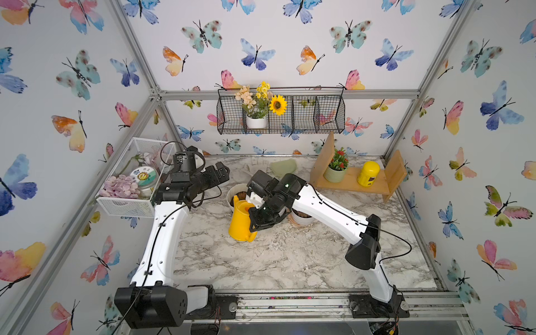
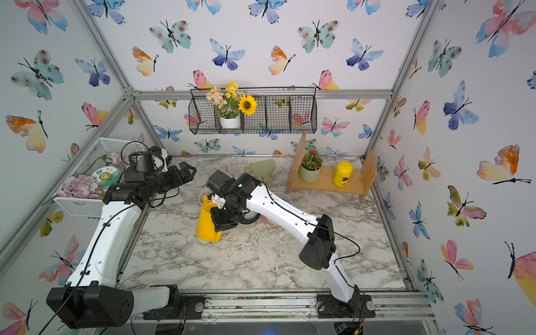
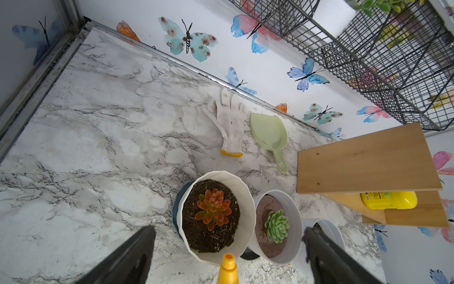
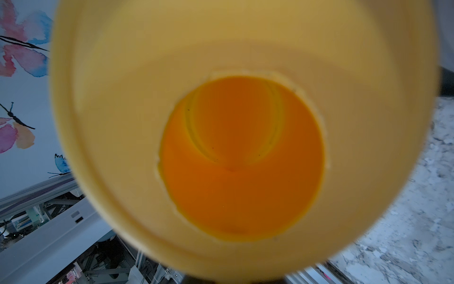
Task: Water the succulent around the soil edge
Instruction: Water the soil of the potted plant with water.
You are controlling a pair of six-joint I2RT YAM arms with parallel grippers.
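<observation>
The orange succulent (image 3: 213,209) is sitting in dark soil inside a white pot (image 1: 229,197) in the middle of the frame on the tabletop (image 1: 261,261). The yellow watering can (image 1: 240,223) is pointing its spout at the pot's rim. The right gripper (image 1: 254,227) is holding the can tight. The left gripper (image 1: 222,174) is hanging wide apart, upper left of the pot.

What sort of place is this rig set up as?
Likely a staged potting corner inside a robot test cell: a potted succulent, a yellow watering can, plus a glove and scoop on the marble-look table, all boxed in by an aluminium frame.
</observation>
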